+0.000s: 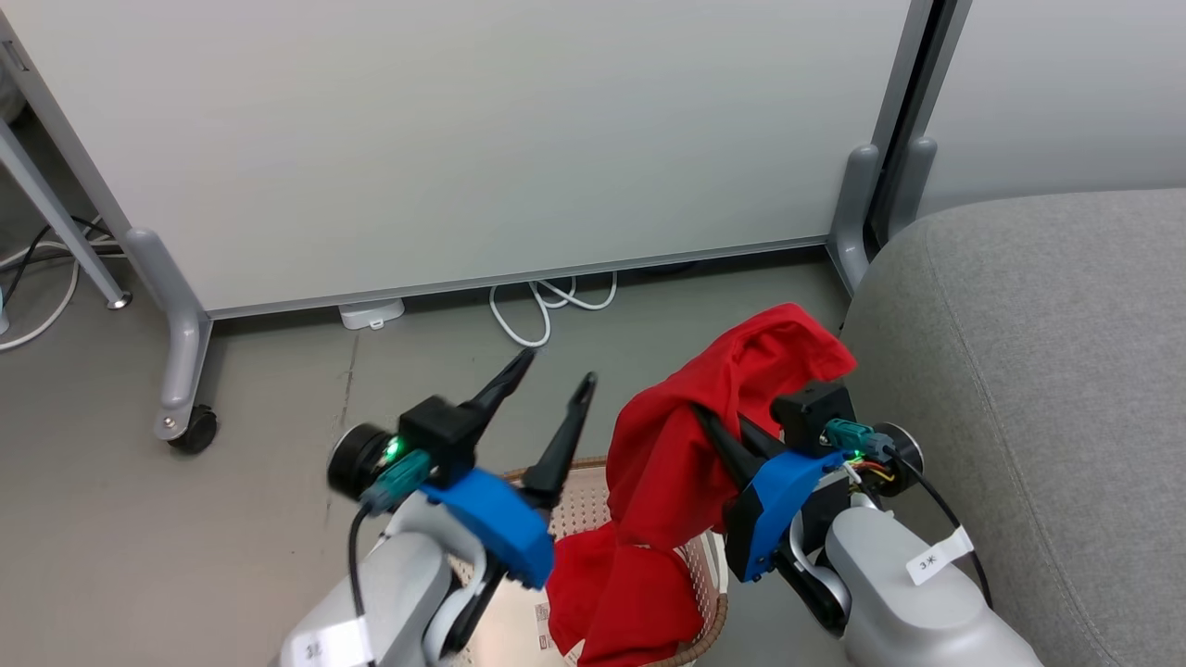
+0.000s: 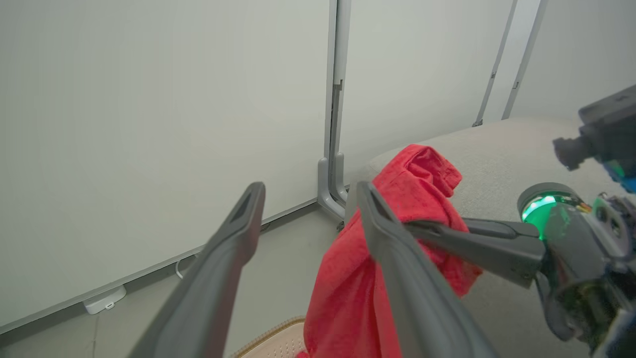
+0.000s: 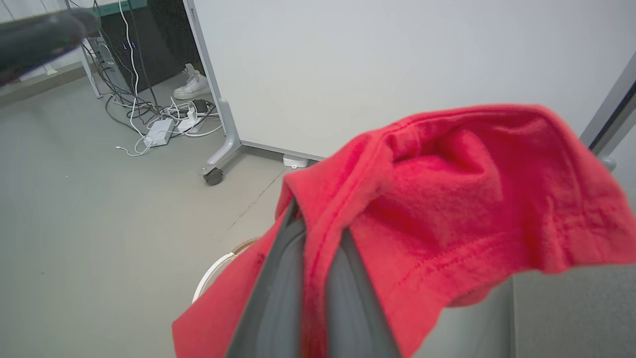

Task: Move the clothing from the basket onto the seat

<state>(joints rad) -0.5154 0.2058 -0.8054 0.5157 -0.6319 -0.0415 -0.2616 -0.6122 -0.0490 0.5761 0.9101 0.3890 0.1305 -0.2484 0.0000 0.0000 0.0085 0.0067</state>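
A plain red piece of clothing hangs pinched in my right gripper, which is shut on it. Its lower part trails down into the cream perforated basket below. In the right wrist view the red fabric drapes over my closed fingers and hides their tips. My left gripper is open and holds nothing, just left of the cloth and above the basket. In the left wrist view its fingers stand spread beside the clothing. The grey seat lies right of the right gripper.
A white partition wall on grey legs with a caster stands ahead. White cables lie at its foot. Farther left are a power strip with cables and a white shoe. Grey floor lies left of the basket.
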